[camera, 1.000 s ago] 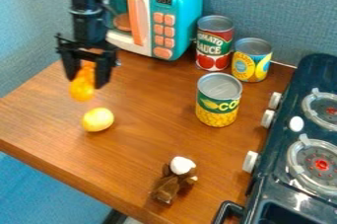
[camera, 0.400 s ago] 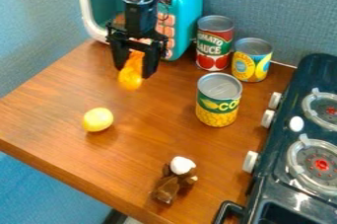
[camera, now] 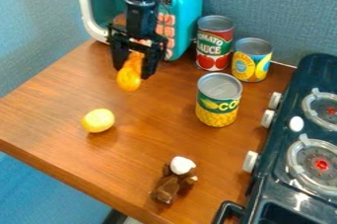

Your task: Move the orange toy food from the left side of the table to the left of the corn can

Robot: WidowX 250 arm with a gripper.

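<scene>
Orange toy point(camera: 129, 79), seemingly snug in gripper point(camera: 133, 71)

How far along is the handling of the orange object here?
Picking up looks done: the orange object is in the gripper, apparently off the table. In hand: holding it in front of the toy microwave. Left, probably: setting it down, as the gripper has not released it.

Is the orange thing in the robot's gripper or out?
In: the orange thing sits between the fingers of the gripper, its rounded end poking out below.
</scene>
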